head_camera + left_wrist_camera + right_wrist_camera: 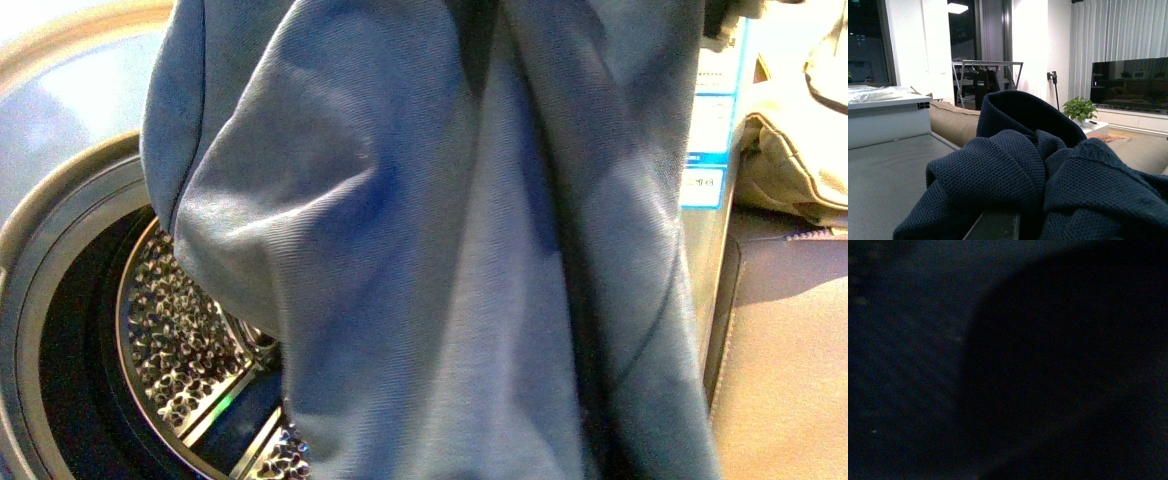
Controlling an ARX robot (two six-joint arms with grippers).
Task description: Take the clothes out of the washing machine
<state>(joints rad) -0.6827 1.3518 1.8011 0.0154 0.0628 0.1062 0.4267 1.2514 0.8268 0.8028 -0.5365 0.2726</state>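
the blue-grey cloth point(450, 250) hangs right in front of us and fills most of the front view. its top goes up past the picture, and it falls in long, loose folds. we think something is holding it up from above, because cloth only hangs like that when it is lifted. it hangs in front of the round mouth of the washing machine point(60, 200). beside it we can see part of the shiny drum point(185, 350) with its little holes.

the upper part of the same cloth, a knit that looks dark navy here point(1048, 170), sits bunched up close to the left wrist camera, over a flat grey top point(883, 175). a dark bar point(993, 227) under it may be part of the left gripper. we cannot tell if that gripper is open, closed or holding the knit.

the right wrist view is dark, so we cannot tell anything about the right gripper.

further out are a blue-white label point(712, 130), a beige cushion point(800, 150), a sofa point(955, 122) and a plant point(1079, 107).
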